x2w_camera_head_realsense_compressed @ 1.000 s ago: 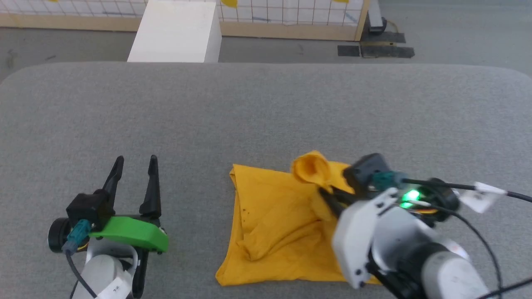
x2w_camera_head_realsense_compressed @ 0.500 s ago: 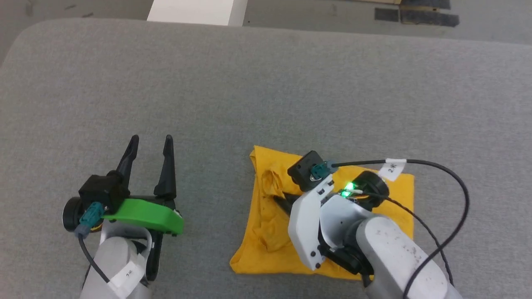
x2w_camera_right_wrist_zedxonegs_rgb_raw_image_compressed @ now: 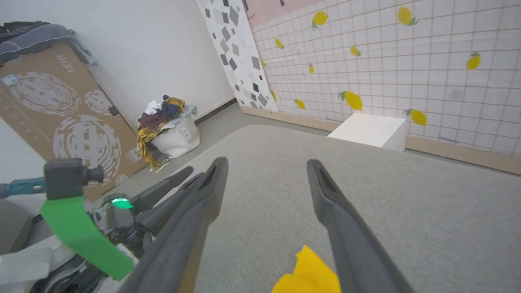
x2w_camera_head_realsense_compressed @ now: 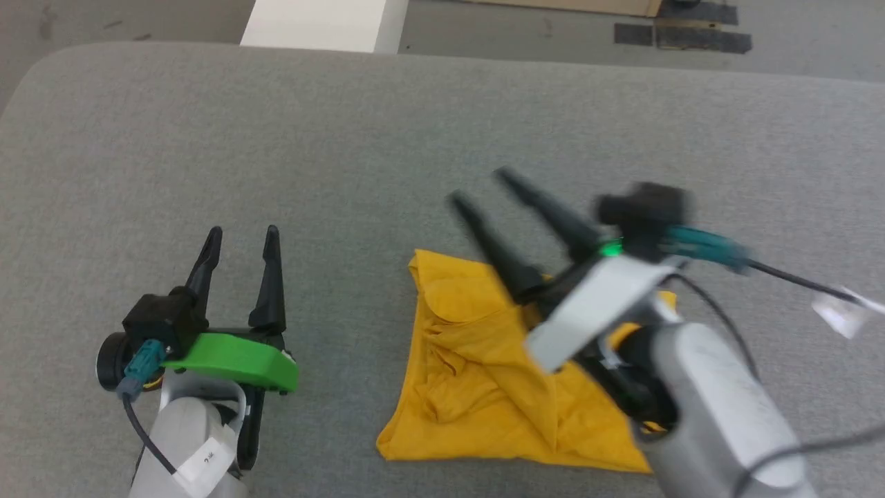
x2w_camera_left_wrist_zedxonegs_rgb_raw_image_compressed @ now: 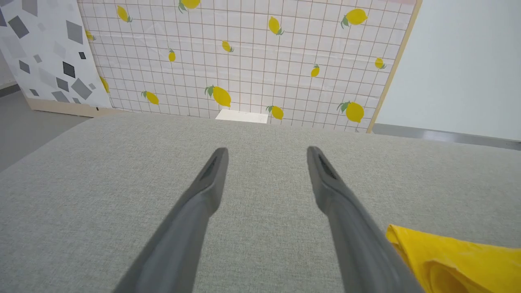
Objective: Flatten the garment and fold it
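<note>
Right gripper (x2w_camera_head_realsense_compressed: pixel 478 187) spread above my garment (x2w_camera_head_realsense_compressed: pixel 477 387); left gripper (x2w_camera_head_realsense_compressed: pixel 243 231) spread too, well aside; white box (x2w_camera_head_realsense_compressed: pixel 318 24) beyond table (x2w_camera_head_realsense_compressed: pixel 415 124); garment roughly square, axis unclear.

The grey table (x2w_camera_head_realsense_compressed: pixel 346 138) is seen from above by the head camera. It is skimmed low by both wrist cameras toward the lemon-print wall (x2w_camera_left_wrist_zedxonegs_rgb_raw_image_compressed: pixel 252 61); the garment (x2w_camera_head_realsense_compressed: pixel 470 373) is shared.
</note>
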